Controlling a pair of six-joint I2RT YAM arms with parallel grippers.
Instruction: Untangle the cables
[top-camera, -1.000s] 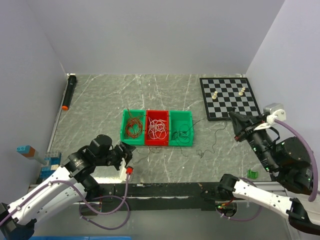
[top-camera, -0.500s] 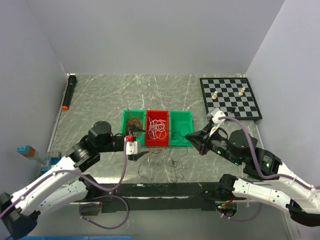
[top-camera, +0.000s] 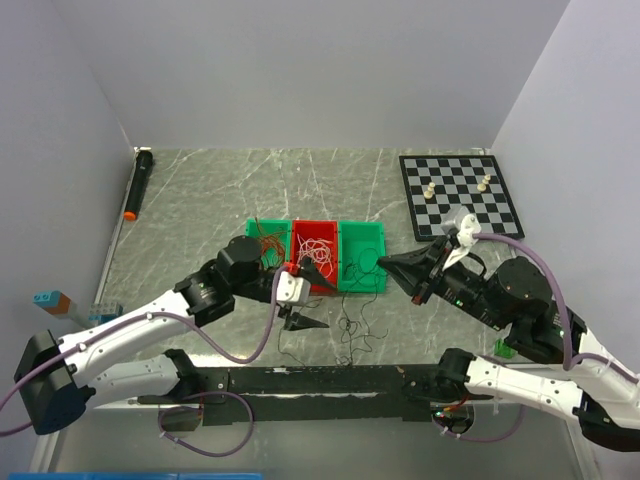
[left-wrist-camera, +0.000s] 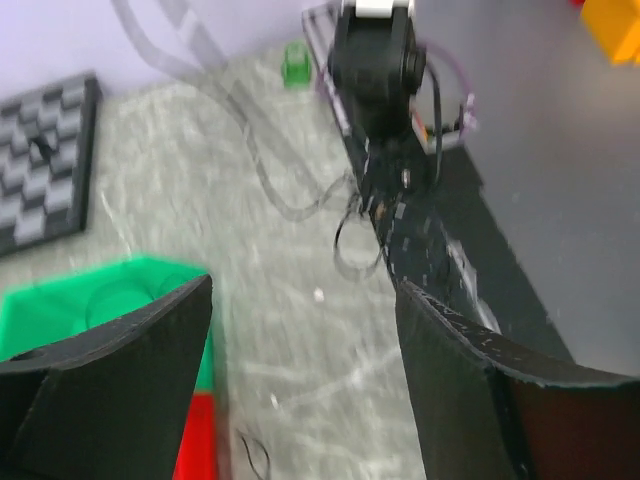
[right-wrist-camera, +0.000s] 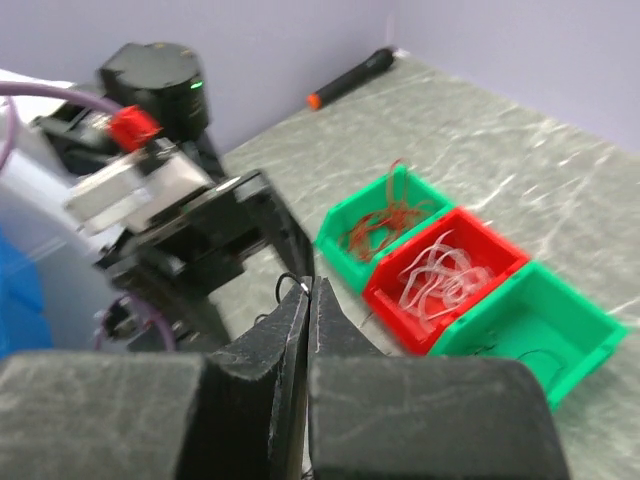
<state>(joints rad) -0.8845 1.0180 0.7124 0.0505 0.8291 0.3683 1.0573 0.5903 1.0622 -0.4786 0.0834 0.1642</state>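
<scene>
Here, thin white wires (top-camera: 318, 255) fill the red plastic bin (top-camera: 315, 226), red-brown wires (top-camera: 266, 250) just left, loose black wires (top-camera: 350, 325) in front. The left gripper (left-wrist-camera: 300, 300) gapes before it; the right gripper (right-wrist-camera: 308, 288) is pressed together to its right.

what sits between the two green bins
A red bin holding white wires sits between them, side by side with both. The top view shows it best.

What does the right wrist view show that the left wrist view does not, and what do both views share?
Only the right wrist view shows the red-brown cables, the white cables and the black flashlight. Only the left wrist view shows the chessboard and a small green object. Both show one green bin and the red bin beside it.
</scene>
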